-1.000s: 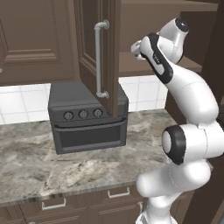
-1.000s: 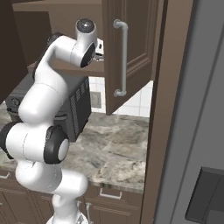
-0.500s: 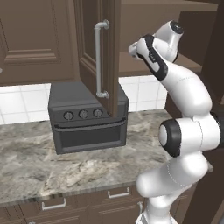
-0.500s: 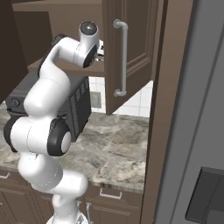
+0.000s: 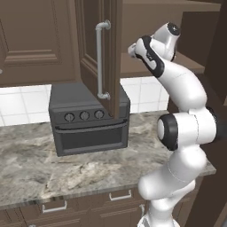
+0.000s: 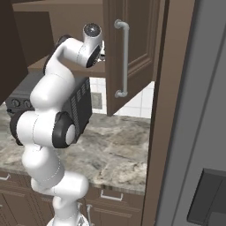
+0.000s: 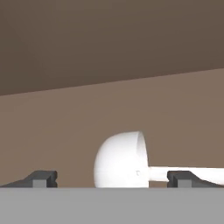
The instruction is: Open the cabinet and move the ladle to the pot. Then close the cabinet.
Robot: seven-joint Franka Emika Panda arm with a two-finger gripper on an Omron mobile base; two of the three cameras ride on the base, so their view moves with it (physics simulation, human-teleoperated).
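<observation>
Up close in the hand view, the tool (image 7: 113, 178) stands with its two dark tips spread wide, one at 8 o'clock of the frame and one at 4 o'clock, gripping nothing. Between them, just past the tips, lies the ladle (image 7: 120, 160): its white round bowl sits at 6 o'clock, the open side turned toward 3 o'clock, and its thin handle runs off toward the right edge, passing behind the right tip. It rests on the brown shelf (image 7: 65, 131) inside the cabinet, with the darker back wall above.

The base views show what the hand view does not. From the left base view, the arm (image 5: 184, 133) rises from 5 o'clock and bends its wrist into the open cabinet (image 5: 146, 31) at 1 o'clock; the left door (image 5: 116, 57) is swung out edge-on toward the camera, its silver bar handle (image 5: 101, 60) vertical. Below it a dark toaster oven (image 5: 88, 119) sits on the marbled surface (image 5: 66, 173). From the right base view, the right door (image 6: 132, 48) hangs open at 12 o'clock with its handle facing the camera, and the hand is tucked behind its edge. Neither base view shows the ladle itself.

Against half a second ago, the wrist has pushed a touch deeper toward the shelf; the doors and oven sit as they did, and the tips stay spread as wide as before.
</observation>
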